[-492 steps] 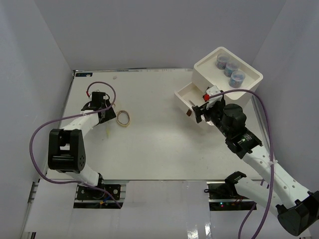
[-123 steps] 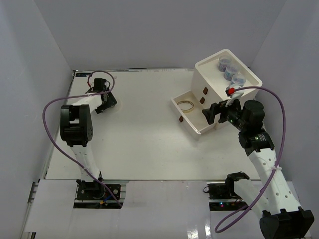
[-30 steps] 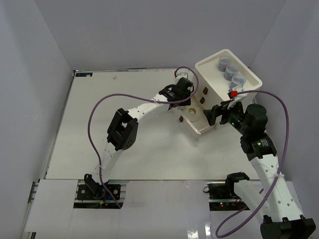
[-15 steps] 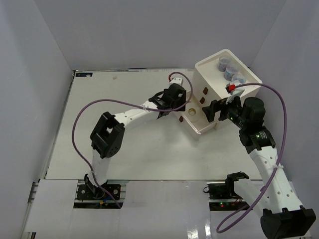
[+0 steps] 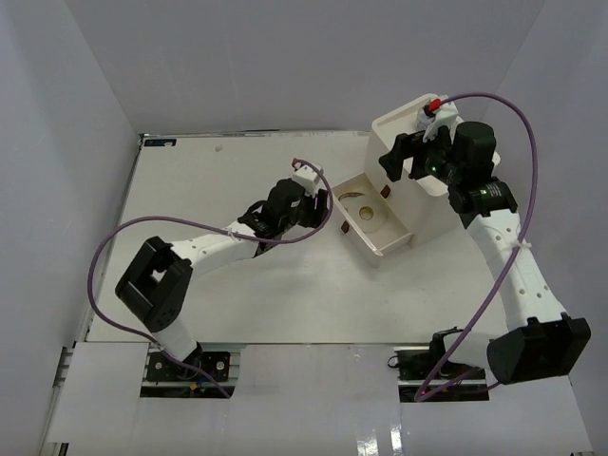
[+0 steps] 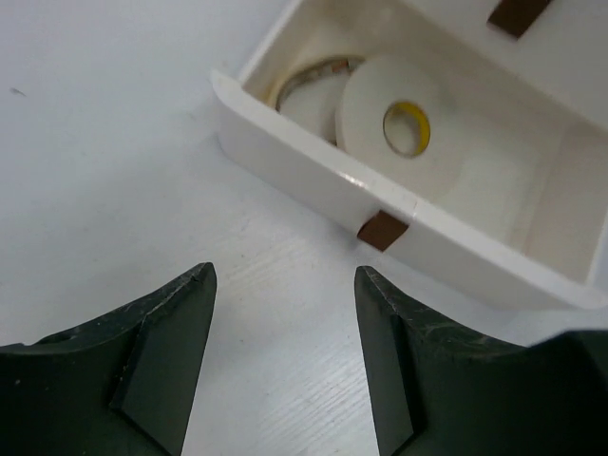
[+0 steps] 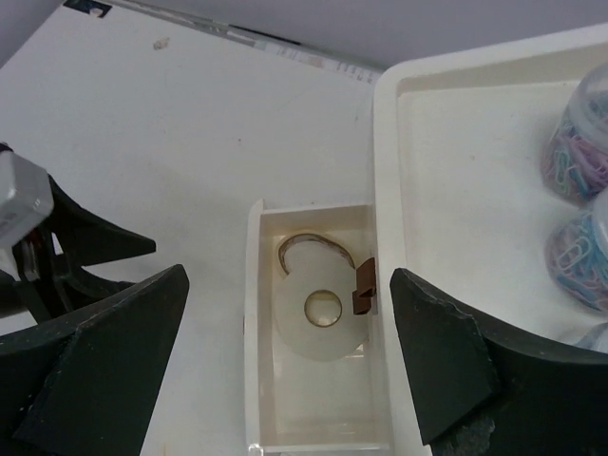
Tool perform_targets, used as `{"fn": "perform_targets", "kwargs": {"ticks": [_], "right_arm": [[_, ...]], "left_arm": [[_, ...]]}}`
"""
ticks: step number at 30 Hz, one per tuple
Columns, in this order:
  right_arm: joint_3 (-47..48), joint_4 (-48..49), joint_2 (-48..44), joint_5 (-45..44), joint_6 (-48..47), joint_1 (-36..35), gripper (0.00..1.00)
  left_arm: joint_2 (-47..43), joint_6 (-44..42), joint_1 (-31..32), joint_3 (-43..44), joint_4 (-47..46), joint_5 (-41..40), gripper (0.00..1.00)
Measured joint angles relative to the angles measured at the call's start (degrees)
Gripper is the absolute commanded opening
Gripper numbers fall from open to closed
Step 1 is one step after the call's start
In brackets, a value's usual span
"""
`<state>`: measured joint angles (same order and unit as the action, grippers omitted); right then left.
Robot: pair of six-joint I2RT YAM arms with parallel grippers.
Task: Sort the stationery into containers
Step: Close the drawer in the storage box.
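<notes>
Backed out of the open drawer [image 6: 313,180], the left tool [image 6: 283,285] hangs over the matte white counter [image 6: 114,142], jaws apart and empty. A flat, smooth white tape ring [image 6: 370,104] now lies inside the drawer, overlapping a thin tan roll of tape. Far right, the right tool [image 7: 285,285], jaws wide and empty, has risen above the box [image 5: 446,204], whose recessed top holds round jars [image 7: 579,142].

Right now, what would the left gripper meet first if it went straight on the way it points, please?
Most likely the drawer front, by its handle: the left gripper, open, aims there. Depth is unclear; it might meet the table first.
</notes>
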<state>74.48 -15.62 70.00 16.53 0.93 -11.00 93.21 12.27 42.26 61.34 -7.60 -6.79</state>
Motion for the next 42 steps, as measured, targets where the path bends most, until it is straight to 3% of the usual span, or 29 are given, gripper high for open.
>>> {"fn": "perform_targets", "kwargs": {"ticks": [8, 21, 34, 42], "right_arm": [[0.70, -2.03, 8.46, 0.85, -0.28, 0.48, 0.93], [0.87, -1.99, 9.01, 2.62, -3.78, 0.55, 0.93], [1.60, 0.33, 9.05, -3.39, -5.70, 1.81, 0.95], [0.74, 1.09, 11.98, -1.07, -6.01, 2.27, 0.95]], "left_arm": [[10.01, -4.59, 0.13, -1.66, -4.11, 7.93, 0.69], [18.62, -5.81, 0.11, -0.11, -11.47, 12.70, 0.65], [19.10, -5.77, 0.11, 0.07, -14.08, 13.66, 0.65], [20.57, -5.90, 0.11, 2.34, -15.28, 14.91, 0.65]]}}
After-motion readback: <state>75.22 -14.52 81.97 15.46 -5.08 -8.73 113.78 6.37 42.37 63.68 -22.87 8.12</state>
